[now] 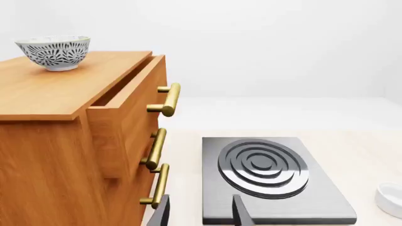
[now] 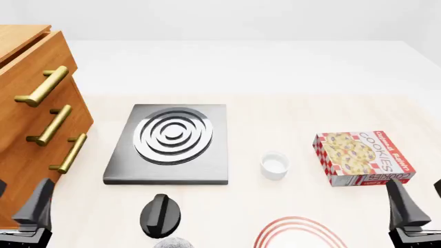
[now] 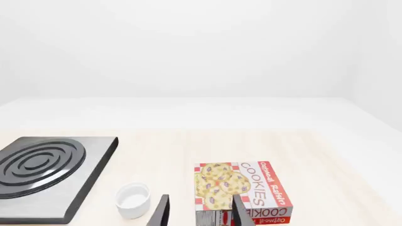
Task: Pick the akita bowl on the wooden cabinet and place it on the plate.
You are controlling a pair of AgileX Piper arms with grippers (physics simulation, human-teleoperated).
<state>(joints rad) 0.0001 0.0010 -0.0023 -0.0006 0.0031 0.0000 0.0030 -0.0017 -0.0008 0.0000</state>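
On top of the wooden cabinet, toward its back, sits the akita bowl, upright, with a dark leaf-like pattern on its pale outside. It shows only in my left wrist view; the front view cuts off the cabinet's top. The cabinet stands at the table's left side, its top drawer pulled slightly out, and three brass bar handles run down its front.

My left gripper is empty, its two dark fingers spread apart with nothing between them, low near the cabinet's front corner. My right gripper is likewise parted and holds nothing, hanging over the table's right side.

Just right of the cabinet lies a grey square slab with silver rings. Beside its near right corner stands a small white cup, and further right a cookie box lies flat. Near the front edge of the table, between my two arms, lies the plate, only its red rings and far half showing. To its left rests a black knob-like object, apart from the plate.
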